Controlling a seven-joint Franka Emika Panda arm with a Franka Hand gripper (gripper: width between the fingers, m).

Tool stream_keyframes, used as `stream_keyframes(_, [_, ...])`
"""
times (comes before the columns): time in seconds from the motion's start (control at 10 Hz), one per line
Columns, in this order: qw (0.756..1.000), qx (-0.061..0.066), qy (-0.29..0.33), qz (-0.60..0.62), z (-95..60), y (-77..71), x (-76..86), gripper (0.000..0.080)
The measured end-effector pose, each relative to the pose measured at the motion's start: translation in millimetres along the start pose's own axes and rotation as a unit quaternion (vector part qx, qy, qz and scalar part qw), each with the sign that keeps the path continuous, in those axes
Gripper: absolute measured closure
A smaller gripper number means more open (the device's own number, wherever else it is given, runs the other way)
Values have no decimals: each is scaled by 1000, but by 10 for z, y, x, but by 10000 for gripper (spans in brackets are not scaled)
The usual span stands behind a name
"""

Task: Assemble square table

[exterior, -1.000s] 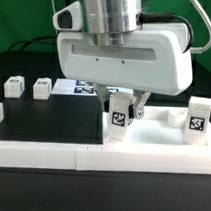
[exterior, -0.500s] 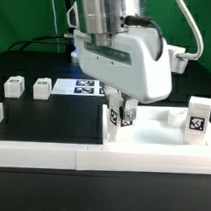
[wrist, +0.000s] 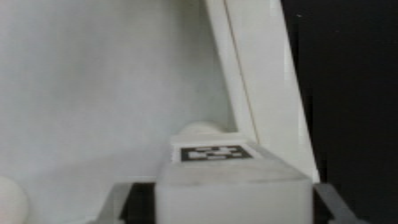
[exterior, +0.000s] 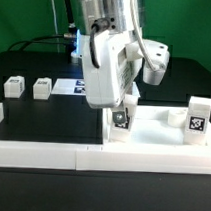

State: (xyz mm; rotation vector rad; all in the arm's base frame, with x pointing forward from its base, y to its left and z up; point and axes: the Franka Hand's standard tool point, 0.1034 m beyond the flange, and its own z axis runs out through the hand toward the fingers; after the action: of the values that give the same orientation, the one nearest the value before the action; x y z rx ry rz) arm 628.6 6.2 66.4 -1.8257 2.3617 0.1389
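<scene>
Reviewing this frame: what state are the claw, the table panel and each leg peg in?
claw: shut on the gripped small white tagged leg peg.
gripped small white tagged leg peg: upright at a corner of the panel.
large white square plastic panel: lying flat, raised rim up.
free-standing white leg peg: upright at the panel's corner on the exterior view's right, untouched.
two loose white leg pegs: on the black surface, off the panel.

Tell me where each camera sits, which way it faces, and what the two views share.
Exterior view: off the arm, low near the table's edge, looking across the black table at the white square panel; the arm's white wrist and gripper show.
Wrist view: on the wrist, looking down along the gripper onto the panel's rim; only its dark fingers show.
Shared: the tagged leg peg, standing between the fingers beside that rim.
</scene>
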Motion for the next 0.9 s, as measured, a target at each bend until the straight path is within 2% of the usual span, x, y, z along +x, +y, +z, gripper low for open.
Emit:
stream_keyframes(0.1, [999, 0, 2, -32, 1, 3, -2, 431])
stream_keyframes(0.2, [994, -3, 11, -107, 13, 22, -19, 250])
stream_keyframes(0.3, [983, -1, 21, -183, 25, 17, -5, 181])
stream_keyframes(0.4, [963, -4, 26, -270, 31, 20, 5, 181])
stream_keyframes(0.7, [931, -7, 25, -365, 29, 18, 13, 151])
stream_keyframes(0.8, [912, -8, 26, -409, 28, 17, 15, 151])
stream_keyframes(0.9, [845, -13, 36, -534, 19, 0, 7, 151])
